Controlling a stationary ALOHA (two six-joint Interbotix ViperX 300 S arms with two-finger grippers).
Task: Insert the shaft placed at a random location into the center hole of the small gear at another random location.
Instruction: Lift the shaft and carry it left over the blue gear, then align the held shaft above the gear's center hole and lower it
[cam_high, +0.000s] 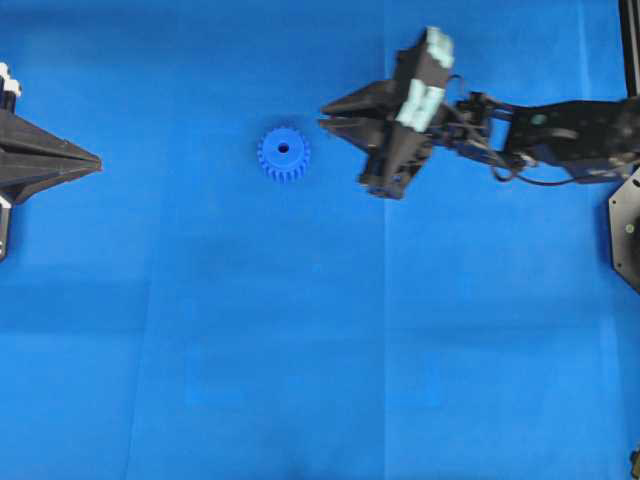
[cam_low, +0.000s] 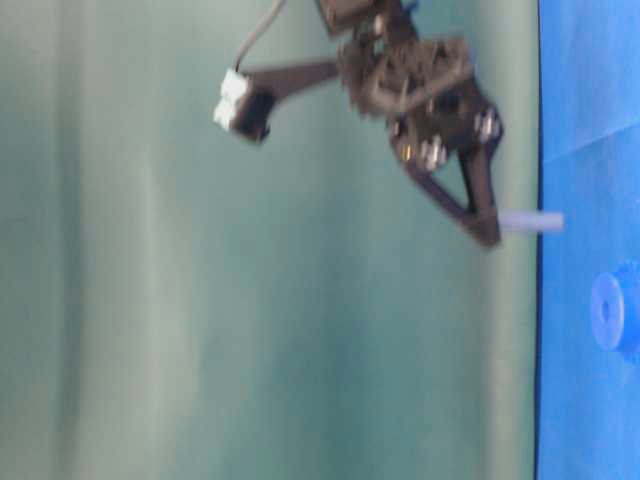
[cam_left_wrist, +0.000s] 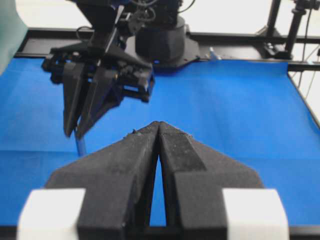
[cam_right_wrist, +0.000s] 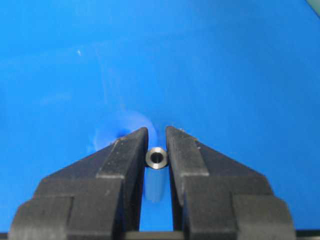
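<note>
At the left edge of the overhead view the left gripper (cam_high: 95, 160) rests with fingers together over the blue bench (cam_high: 300, 350). Right of it, well apart, lies the small gear (cam_high: 283, 153), flat, its center hole (cam_high: 283, 149) dark and unobstructed. Just right again, the right gripper (cam_high: 325, 113) hangs above the bench — fingers clamped on the shaft (cam_right_wrist: 157, 158), blurred from table level.

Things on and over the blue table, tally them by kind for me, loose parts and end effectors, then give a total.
Blue gears: 1, the small gear, lying flat on the table.
Blue pins: 1, the shaft, held in the right end effector.
End effectors: 2, the right one and the left end effector, shut and empty.
Total: 4.
</note>
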